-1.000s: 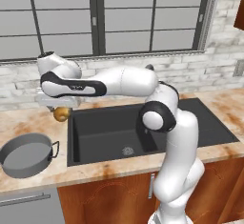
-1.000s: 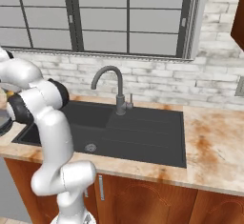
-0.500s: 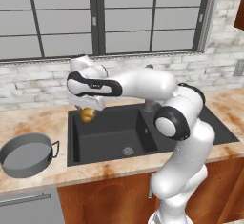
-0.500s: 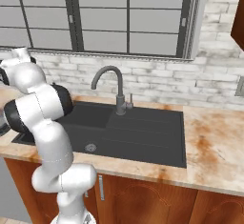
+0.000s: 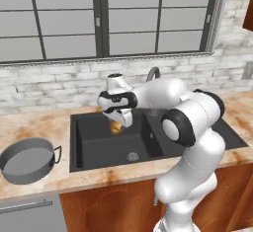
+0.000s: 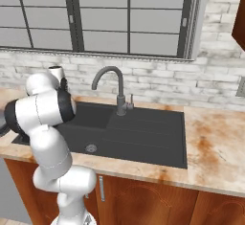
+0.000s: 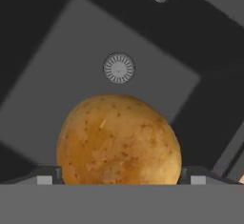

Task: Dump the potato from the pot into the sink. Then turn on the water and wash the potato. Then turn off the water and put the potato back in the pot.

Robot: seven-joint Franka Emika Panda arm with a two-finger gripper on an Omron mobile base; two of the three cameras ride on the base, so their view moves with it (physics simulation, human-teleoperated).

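Note:
The golden-brown potato [image 5: 116, 129] hangs over the left basin of the dark sink [image 5: 94, 147], above the basin floor. My gripper [image 5: 117, 123] is shut on the potato, pointing down. In the hand view the potato [image 7: 119, 139] sits between my two fingertips [image 7: 45, 176], with the round metal drain [image 7: 119, 67] below it. The grey pot [image 5: 27, 159] stands with nothing in it on the counter to the left of the sink. No water runs from the gooseneck faucet [image 6: 112, 83].
The faucet's small side lever [image 6: 130, 103] is behind the sink's middle. The flat drainboard [image 6: 153, 128] takes up the sink's right part. Marbled counter [image 6: 215, 147] stretches to the right, with a brick wall and window behind.
My arm has swung right with the potato, from the sink's left rim near the pot to over the basin. The pot has stayed put.

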